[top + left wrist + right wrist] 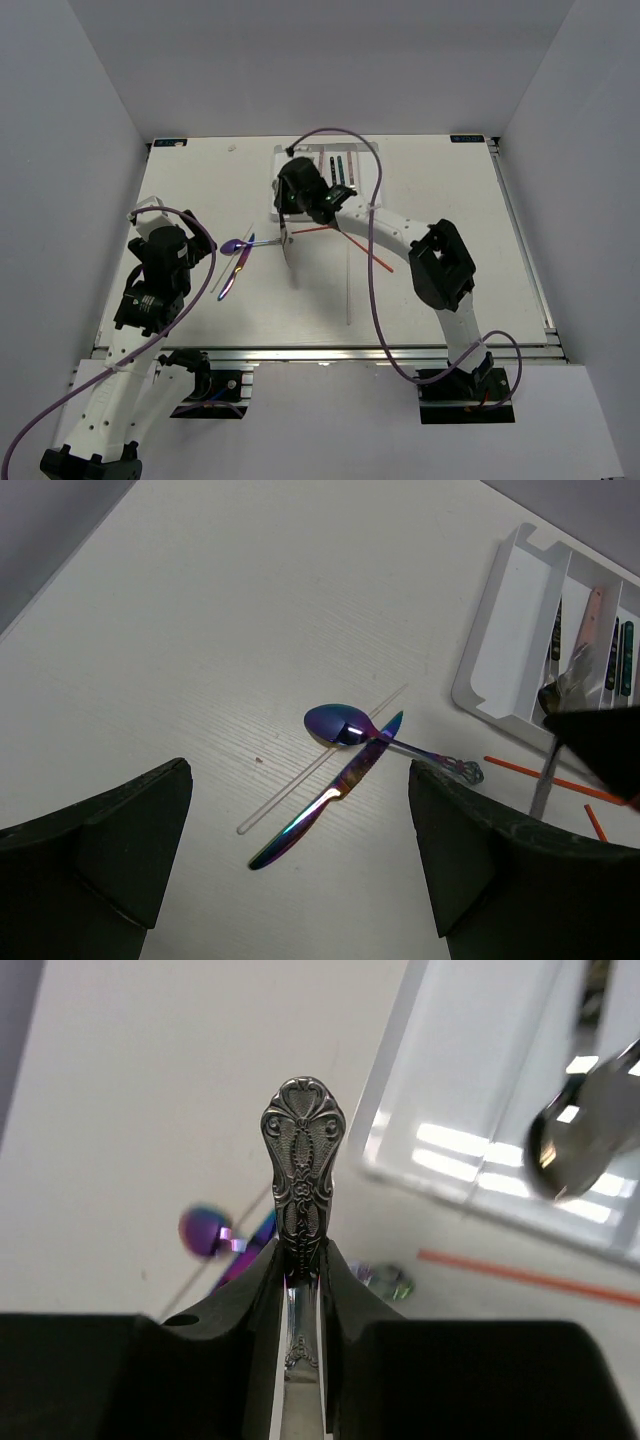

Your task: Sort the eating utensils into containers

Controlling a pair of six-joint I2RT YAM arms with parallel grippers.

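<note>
**Got a silver one pinched by the handle, now I have to not fumble it**

My right gripper (300,1260) is clamped on the silver utensil (302,1150). The fingers squeeze the ornate handle a bit below its scrolled tip, and the rest of it hangs out of my wrist view. I honestly can't tell if it's a fork, knife or spoon from here.

The white tray (480,1070) sits just up and to the right of it. A silver spoon (575,1140) is already lying in one of the compartments, and the one nearest me looks bare. An orange chopstick (530,1275) lies on the table beside the tray's near rim.

My left gripper (300,865) hangs over the table with its fingers wide apart and nothing in them. It's above the iridescent spoon (335,723), which is crossed by the iridescent knife (330,795), with a clear chopstick (275,805) running alongside.

What worries me:
- It's a narrow pinch on a slick metal handle, so the long end could swing or slide out mid-carry.
- If I come in low, the hanging end could catch the tray rim and shove the tray.
- If I let go at an angle, it could land across a divider or in the wrong compartment.
</note>
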